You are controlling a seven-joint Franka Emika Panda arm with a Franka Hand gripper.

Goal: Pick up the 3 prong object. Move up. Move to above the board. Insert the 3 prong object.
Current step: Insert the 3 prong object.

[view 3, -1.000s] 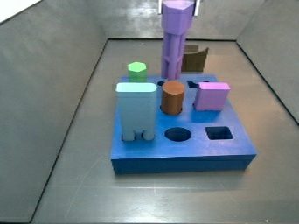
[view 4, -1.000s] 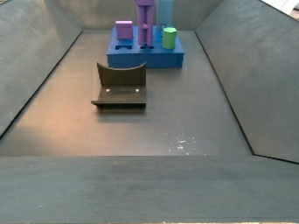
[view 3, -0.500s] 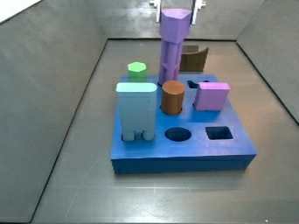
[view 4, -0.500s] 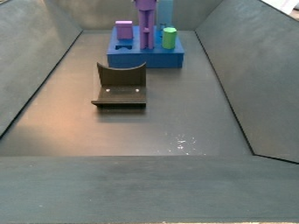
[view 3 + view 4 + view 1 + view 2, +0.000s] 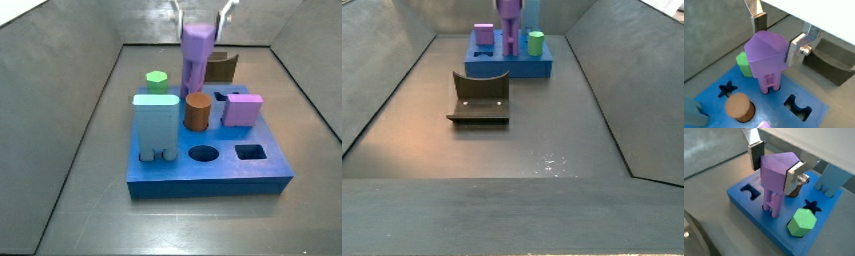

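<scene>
The 3 prong object (image 5: 197, 55) is a tall purple post standing upright at the back of the blue board (image 5: 214, 178). Its prongs reach into the board's top in both wrist views (image 5: 767, 55) (image 5: 777, 175). It also shows in a side view (image 5: 509, 20). My gripper (image 5: 205, 12) is right over the post's top, one finger on each side. One finger (image 5: 759, 22) presses against the post, and the other finger (image 5: 795, 50) is close against its side. The jaws are closed on the post.
On the board are a green hexagonal block (image 5: 158, 80), an orange cylinder (image 5: 198, 110), a pale blue block (image 5: 155, 125) and a pink block (image 5: 242, 110). A round hole (image 5: 202, 154) and a square hole (image 5: 250, 152) are at the front. The fixture (image 5: 480, 97) stands on the floor beyond the board.
The purple post has come down, from raised over the board to standing in it. The gripper came down with it, and the post top keeps its place between the fingers.
</scene>
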